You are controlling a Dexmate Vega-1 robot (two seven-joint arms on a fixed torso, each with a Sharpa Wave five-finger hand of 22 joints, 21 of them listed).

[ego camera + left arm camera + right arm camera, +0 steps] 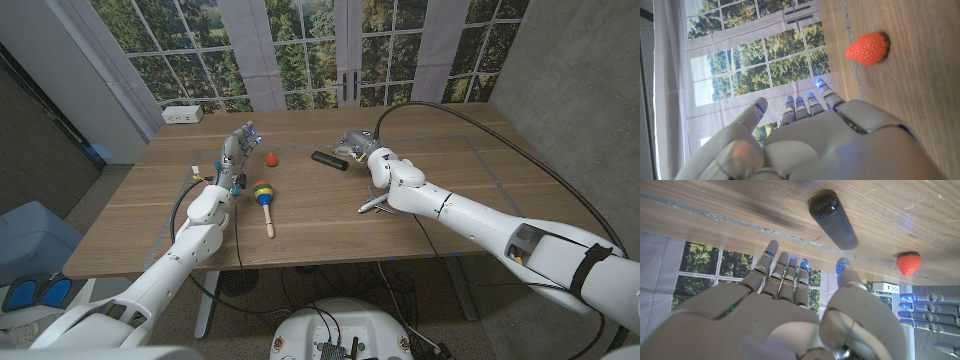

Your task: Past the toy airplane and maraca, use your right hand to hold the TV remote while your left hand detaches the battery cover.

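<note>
Beside right hand (pixel 357 142), fingers apart, remote (pixel 329 160) untouched; toy airplane (pixel 374 204) half hidden; left hand (pixel 237 148) spread.

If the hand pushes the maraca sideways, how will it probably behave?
The maraca would probably roll or swing round: its striped head looks round and its wooden handle thin. It looks stiff, not floppy. It lies flat, so tipping seems unlikely.

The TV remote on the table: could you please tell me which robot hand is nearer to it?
Right. The right robot hand hovers just beside the TV remote, fingers spread, not holding it. The left robot hand is farther off, beyond the strawberry.
</note>
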